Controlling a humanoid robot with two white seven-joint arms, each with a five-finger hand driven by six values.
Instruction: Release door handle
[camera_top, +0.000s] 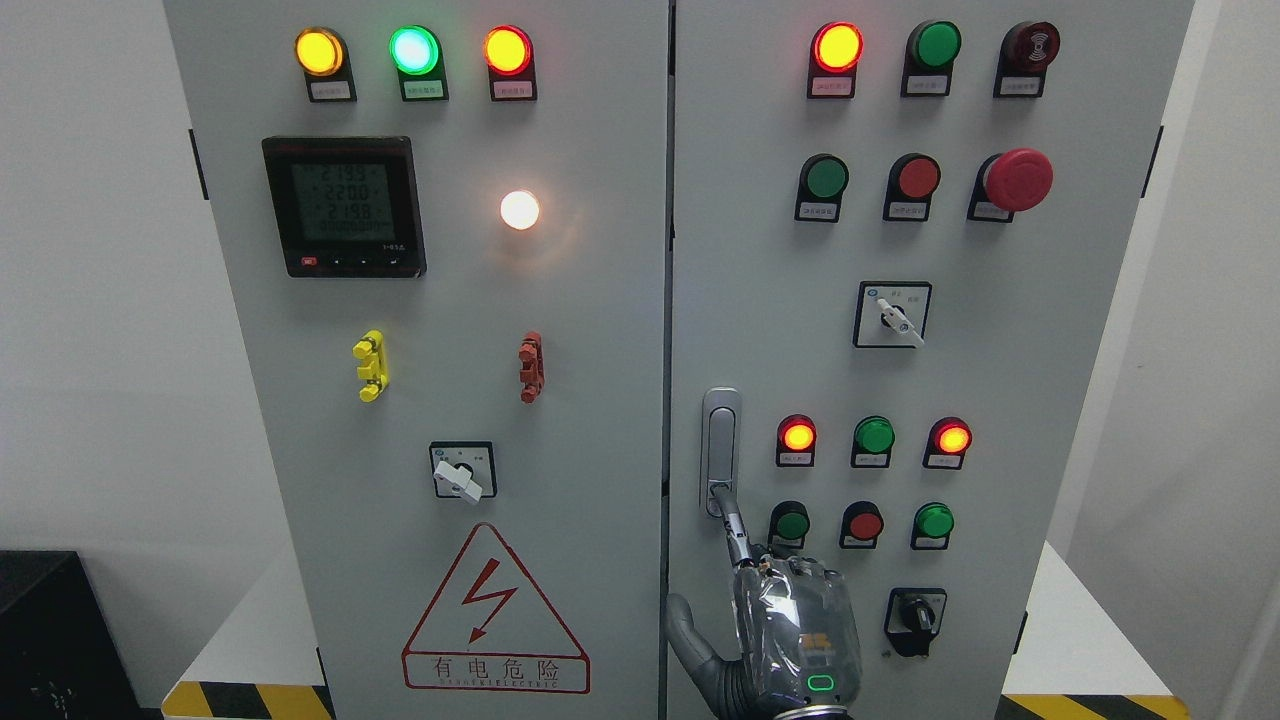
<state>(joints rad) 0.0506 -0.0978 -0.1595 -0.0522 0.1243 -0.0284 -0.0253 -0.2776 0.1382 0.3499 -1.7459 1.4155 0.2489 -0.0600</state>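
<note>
Door handle (721, 450) on right cabinet door (1000, 350), near its left edge, long axis vertical. Only hand (790, 630) in view directly below; index finger (733, 520) extended, tip touching handle's lower end, nothing gripped. Release needs withdrawal downward.

Hand (790, 630): grey and silver, green-lit ring at the wrist. Door handle (720, 452) at its fingertip: silver. Cabinet (600, 400): pale grey. Warning triangle (494, 612) to the hand's left: red on pale grey. Floor tape (245, 700) is striped yellow and black.
</note>
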